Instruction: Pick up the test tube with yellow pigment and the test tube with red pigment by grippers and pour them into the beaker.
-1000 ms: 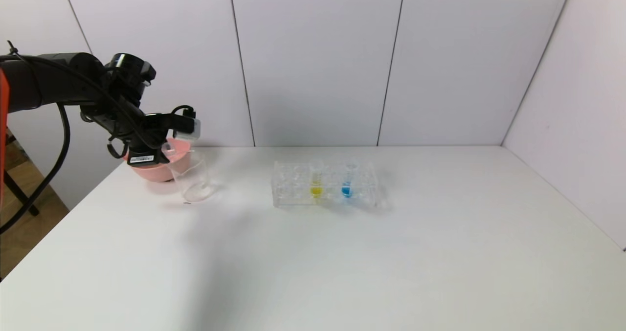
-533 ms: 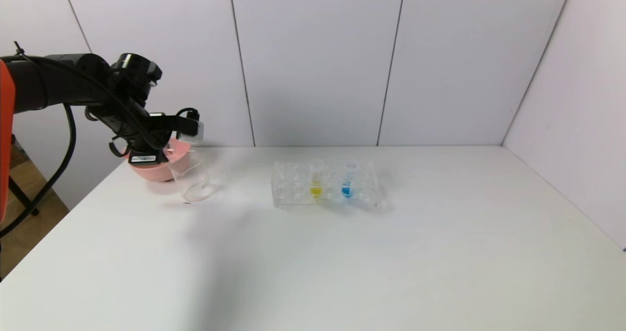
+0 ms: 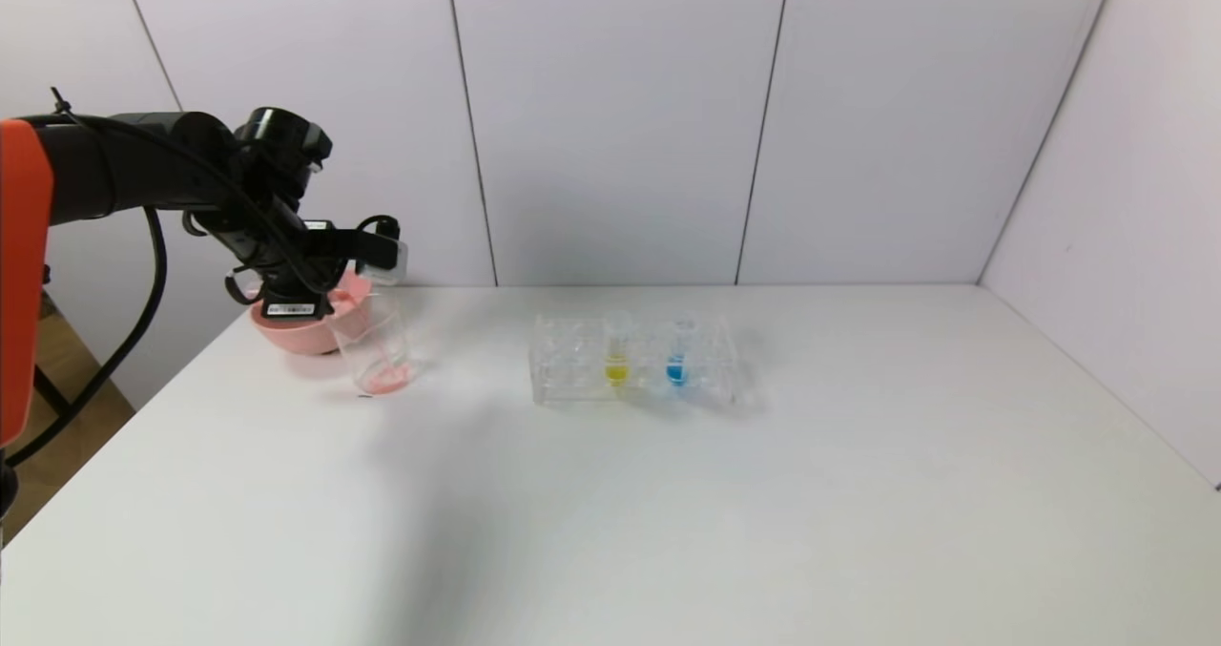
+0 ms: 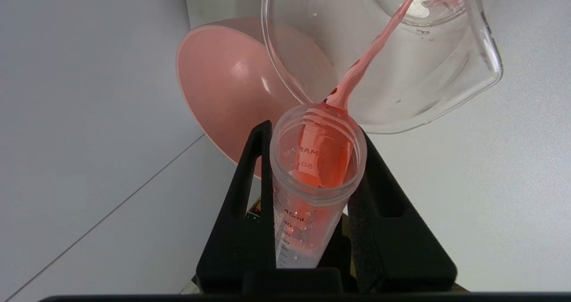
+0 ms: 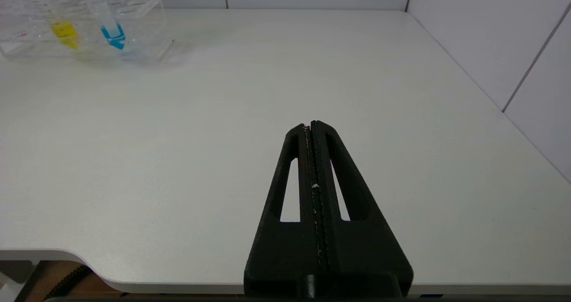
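**Red tube is pouring into the beaker**

Your left gripper [image 4: 312,159] is pinching the red tube [image 4: 312,177], its jaws clamped on either side of the body just behind the rim. The tube is tipping, and a thin red stream is running from its lip, just ahead of the jaws, into the beaker [image 4: 446,70]. The pink bowl [image 4: 223,83] is sitting just beside the beaker. Judging from the stream, keep the lip over the opening and tilt slowly until it drains. The yellow tube [image 3: 616,355] is waiting in the rack [image 3: 572,364], well away from the jaws. Your right gripper [image 5: 313,128] is idling above the tabletop [image 5: 178,137], jaws pressed together.
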{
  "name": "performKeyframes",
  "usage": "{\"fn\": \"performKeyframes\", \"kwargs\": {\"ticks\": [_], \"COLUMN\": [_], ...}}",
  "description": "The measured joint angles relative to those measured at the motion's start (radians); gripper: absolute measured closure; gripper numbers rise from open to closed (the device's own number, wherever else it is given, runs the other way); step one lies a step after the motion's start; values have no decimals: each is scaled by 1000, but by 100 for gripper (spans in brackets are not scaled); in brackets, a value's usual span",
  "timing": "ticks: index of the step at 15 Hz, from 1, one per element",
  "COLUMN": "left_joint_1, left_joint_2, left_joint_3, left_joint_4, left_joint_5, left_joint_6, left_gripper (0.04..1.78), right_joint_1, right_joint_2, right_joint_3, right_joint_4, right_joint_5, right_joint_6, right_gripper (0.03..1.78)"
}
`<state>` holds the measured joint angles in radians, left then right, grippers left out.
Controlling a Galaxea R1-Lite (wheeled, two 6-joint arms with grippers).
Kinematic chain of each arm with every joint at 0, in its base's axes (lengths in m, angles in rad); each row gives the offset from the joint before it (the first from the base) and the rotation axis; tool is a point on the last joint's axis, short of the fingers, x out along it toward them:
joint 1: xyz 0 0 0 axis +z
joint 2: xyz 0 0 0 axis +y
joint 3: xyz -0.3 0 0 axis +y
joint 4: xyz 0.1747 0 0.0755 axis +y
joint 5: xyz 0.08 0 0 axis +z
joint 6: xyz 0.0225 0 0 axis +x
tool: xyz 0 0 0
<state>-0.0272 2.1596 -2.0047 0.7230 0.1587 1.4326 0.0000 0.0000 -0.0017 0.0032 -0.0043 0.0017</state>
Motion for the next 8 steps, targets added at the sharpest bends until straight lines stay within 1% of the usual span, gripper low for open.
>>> {"fn": "performKeyframes", "kwargs": {"ticks": [6, 8], "left_joint_1": [-15, -22], "left_joint_2": [2, 2], "left_joint_3": [0, 0], "left_joint_4": [-13, -13], "left_joint_5": [74, 80], "left_joint_6": [28, 40], "left_gripper": [135, 135], "right_joint_1": [0, 0], "right_joint_2": [0, 0], "right_joint_3": [0, 0], "right_joint_4": [0, 0], "right_joint_5": [0, 0], "right_joint_6": [1, 0], "right_gripper": [170, 170]}}
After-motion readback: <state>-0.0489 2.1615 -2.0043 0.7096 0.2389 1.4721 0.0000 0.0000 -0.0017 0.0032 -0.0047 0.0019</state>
